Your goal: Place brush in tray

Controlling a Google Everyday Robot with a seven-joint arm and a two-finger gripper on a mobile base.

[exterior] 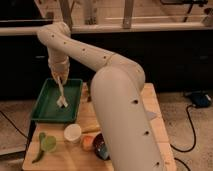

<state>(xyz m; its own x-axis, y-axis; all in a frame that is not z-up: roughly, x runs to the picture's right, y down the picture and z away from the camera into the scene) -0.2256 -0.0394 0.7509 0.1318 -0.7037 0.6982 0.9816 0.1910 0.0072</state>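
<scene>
The green tray sits on the left back part of the wooden table. My gripper hangs over the tray's middle, at the end of the white arm that reaches in from the right. The white brush hangs from it, thin handle up, wide bristle head down, at or just above the tray floor. The gripper appears shut on the brush's handle.
A white cup stands in front of the tray. A green toy lies at the front left. An orange fruit and a dark bowl sit beside my arm. A cable runs on the floor at right.
</scene>
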